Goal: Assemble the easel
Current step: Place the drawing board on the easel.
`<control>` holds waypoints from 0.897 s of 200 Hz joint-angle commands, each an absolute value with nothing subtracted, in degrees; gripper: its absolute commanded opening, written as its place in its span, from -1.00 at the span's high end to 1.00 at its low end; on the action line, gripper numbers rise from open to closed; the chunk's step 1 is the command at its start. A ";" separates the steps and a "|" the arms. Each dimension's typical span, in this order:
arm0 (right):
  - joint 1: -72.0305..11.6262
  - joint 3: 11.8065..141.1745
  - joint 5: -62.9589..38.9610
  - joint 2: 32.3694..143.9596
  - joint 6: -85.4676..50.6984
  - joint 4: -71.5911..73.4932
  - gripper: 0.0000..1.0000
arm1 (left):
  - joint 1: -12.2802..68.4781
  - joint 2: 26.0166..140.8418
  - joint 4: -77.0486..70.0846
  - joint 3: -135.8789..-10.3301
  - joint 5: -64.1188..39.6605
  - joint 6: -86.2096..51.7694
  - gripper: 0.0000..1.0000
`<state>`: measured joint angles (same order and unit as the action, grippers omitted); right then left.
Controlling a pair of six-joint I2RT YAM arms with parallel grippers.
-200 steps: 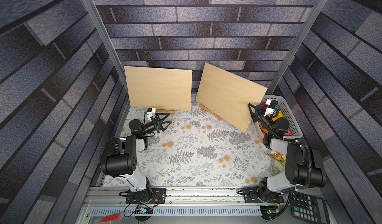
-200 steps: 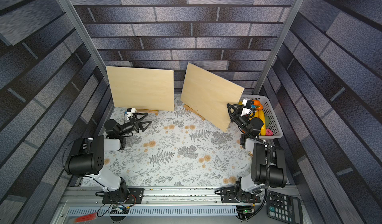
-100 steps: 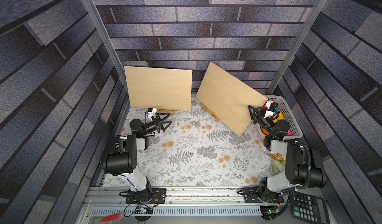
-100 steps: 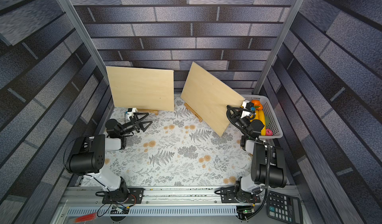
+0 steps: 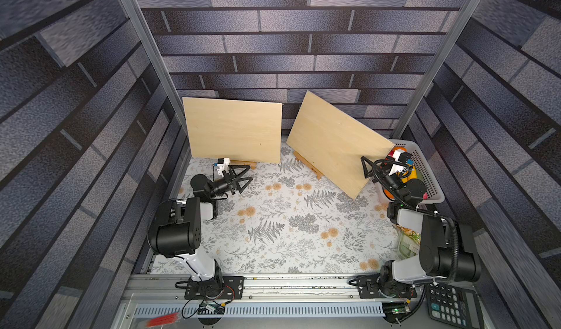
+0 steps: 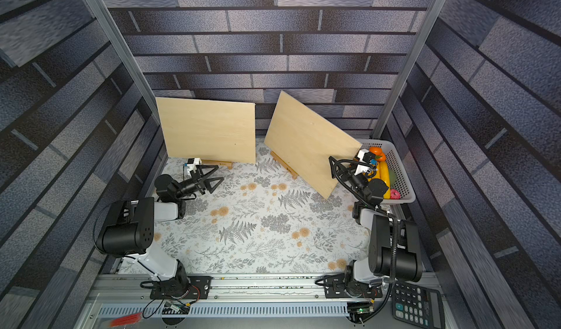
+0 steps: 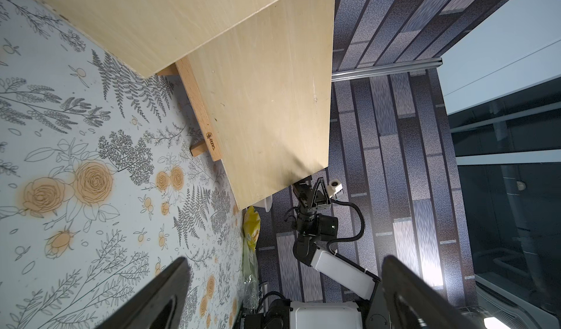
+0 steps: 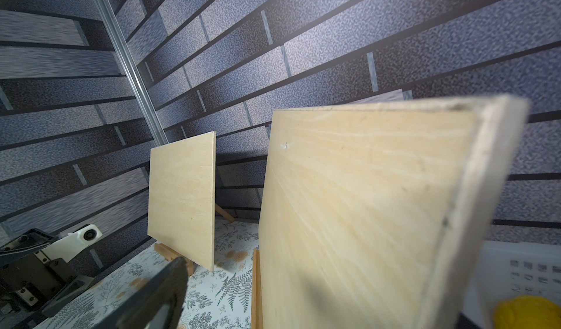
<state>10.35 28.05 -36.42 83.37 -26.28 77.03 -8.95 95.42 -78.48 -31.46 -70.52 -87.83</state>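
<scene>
Two plywood boards stand at the back of the floral mat. The left board (image 5: 233, 128) (image 6: 209, 128) sits upright on its wooden stand (image 5: 243, 162). The right board (image 5: 337, 142) (image 6: 309, 142) leans askew on its stand (image 5: 306, 163), with its lower right corner down near the mat. My right gripper (image 5: 375, 166) (image 6: 343, 168) is open at that board's right edge. One finger (image 8: 158, 294) stands well off the board's face (image 8: 364, 206); the other is hidden behind it. My left gripper (image 5: 241, 177) (image 7: 282, 282) is open and empty in front of the left board.
A white basket (image 5: 425, 172) of fruit stands right behind my right gripper. A plastic bag (image 5: 406, 242) lies by the right arm's base and a calculator (image 5: 452, 306) at the front right. Brick-patterned walls close in on three sides.
My right gripper has opened and let go of the right board. The board has swung clockwise, its right end sinking toward the mat. The left arm has not moved.
</scene>
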 commanded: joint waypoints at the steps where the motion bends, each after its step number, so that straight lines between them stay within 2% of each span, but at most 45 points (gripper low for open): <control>1: 10.11 26.61 -33.66 82.84 -29.84 79.10 -1.00 | -8.58 95.72 -80.16 -33.04 -71.72 -86.71 -1.00; 58: 10.20 23.11 -21.80 80.45 -36.64 79.10 -1.00 | -8.94 95.20 -80.16 -33.65 -71.23 -85.87 -1.00; 93: 10.19 21.61 -20.57 71.25 -36.73 70.09 -1.00 | -9.27 94.43 -80.16 -34.36 -70.77 -85.30 -1.00; 136: 10.32 23.59 -18.75 50.95 -31.29 38.84 -1.00 | -9.92 93.61 -80.16 -34.45 -69.68 -84.23 -1.00; 161: 10.35 29.29 -8.14 40.01 -33.28 11.46 -1.00 | -10.45 92.82 -80.07 -34.83 -68.69 -83.73 -1.00; 179: 10.30 36.78 -0.65 36.02 -35.95 -10.66 -1.00 | -10.40 91.75 -77.63 -35.83 -68.05 -82.03 -1.00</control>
<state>10.35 28.38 -12.38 40.36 -33.69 25.06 -10.00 95.00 -78.24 -33.45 -69.30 -85.52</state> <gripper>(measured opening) 0.999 0.999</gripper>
